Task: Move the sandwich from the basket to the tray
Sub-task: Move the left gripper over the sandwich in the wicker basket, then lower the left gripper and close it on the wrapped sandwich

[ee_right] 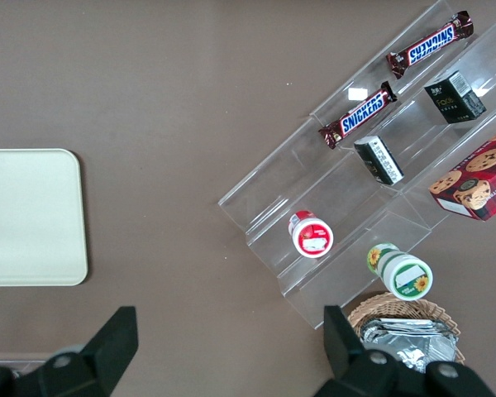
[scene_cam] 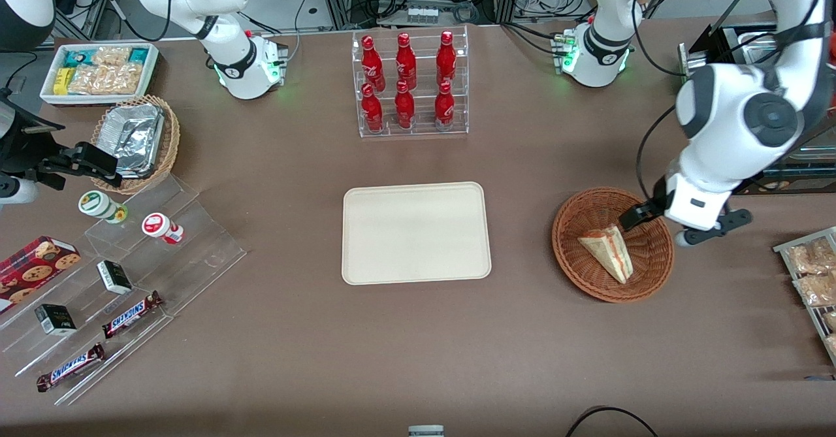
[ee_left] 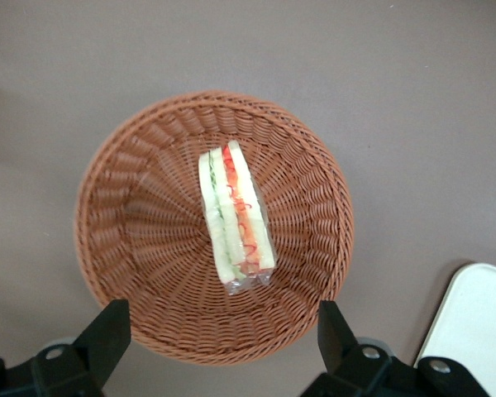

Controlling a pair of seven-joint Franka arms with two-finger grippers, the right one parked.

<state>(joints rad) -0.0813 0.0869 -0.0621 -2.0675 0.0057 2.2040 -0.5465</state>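
- The gripper [scene_cam: 653,223] is hovering above the basket [scene_cam: 575,257], over the rim on the working arm's side, with its fingers [ee_left: 107,331] spread wide and gripping nothing.
- The sandwich [scene_cam: 609,251] is lying in the middle of the basket, wrapped in clear film, with its red and green filling edge facing up in the wrist view [ee_left: 236,219].
- The tray [scene_cam: 416,232] is sitting bare in the middle of the table, well apart from the basket, toward the parked arm's end.
- The step in hand looks like the approach before the grasp.
- Next, the gripper is needing to centre over the wedge, descend with one finger on each bread face, and close gently so the soft bread is not crushed.
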